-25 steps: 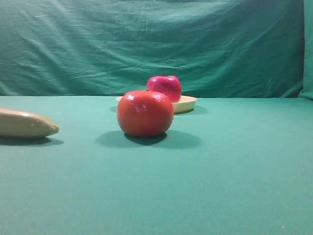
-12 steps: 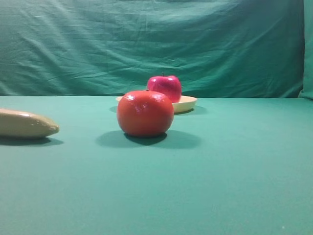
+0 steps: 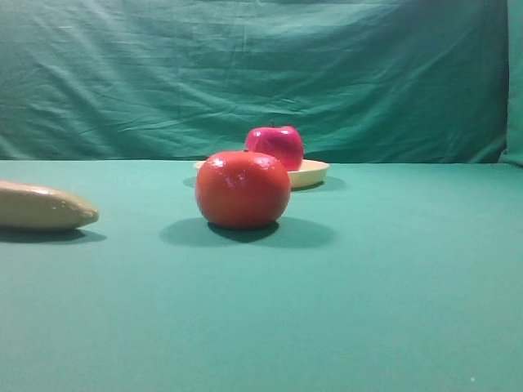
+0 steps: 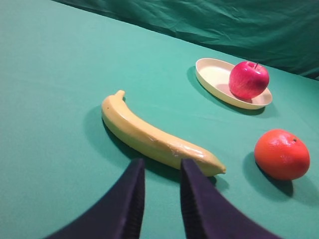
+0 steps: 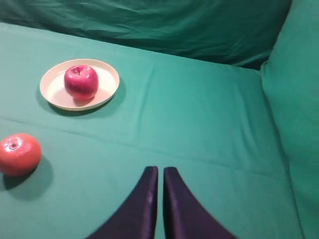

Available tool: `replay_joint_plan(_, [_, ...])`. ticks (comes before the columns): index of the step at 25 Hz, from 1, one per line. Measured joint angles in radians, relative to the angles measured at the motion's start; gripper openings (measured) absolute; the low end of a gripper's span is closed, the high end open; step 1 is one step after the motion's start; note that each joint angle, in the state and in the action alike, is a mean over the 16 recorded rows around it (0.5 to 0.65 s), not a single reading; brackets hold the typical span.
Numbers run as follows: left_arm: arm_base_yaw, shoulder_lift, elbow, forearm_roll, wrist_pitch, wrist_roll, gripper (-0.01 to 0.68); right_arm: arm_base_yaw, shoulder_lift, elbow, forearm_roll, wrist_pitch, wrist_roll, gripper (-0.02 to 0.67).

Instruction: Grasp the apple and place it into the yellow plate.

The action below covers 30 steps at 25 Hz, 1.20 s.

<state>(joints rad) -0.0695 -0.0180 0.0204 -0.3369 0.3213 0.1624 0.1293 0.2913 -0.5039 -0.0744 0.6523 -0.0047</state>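
apple: the crimson-pink apple sits upright, stem up, inside the yellow plate; in the right wrist view the apple rests near the plate's middle, slightly toward the rim farthest from the claw, and in the left wrist view it is on the right half of the plate.
yellow plate: flat on the green desk, toward the back, in front of the green cloth backdrop.
right claw: the right claw is nearly closed, its two dark fingers a slim gap apart with nothing between them; it hangs over bare desk.
apple relative to right claw: ahead of it and to its left, well apart, no contact.
left claw: the left claw has its fingers parted by a narrow gap and grasps nothing; it hovers just at the near side of the banana.
apple relative to left claw: ahead and to the right, well apart, beyond the banana.
orange fruit: a rounder orange-red fruit stands on the desk in front of the plate, apart from it; seen also at the right wrist view's left edge and at right in the left wrist view.
banana: lies on its side on the desk, at the left edge of the high view.
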Motion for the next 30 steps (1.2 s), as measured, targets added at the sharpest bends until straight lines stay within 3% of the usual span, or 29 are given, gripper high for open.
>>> replay_joint_plan(13, [0.0, 0.0, 0.0, 0.0, 0.0, 0.0, 0.157, -0.058, -0.254, 0.439, 0.022, -0.267, -0.001, 0.0])
replay_joint_plan(30, [0.0, 0.0, 0.0, 0.0, 0.0, 0.0, 0.157, -0.117, -0.303, 0.531, 0.055, -0.28, -0.023, 0.0])
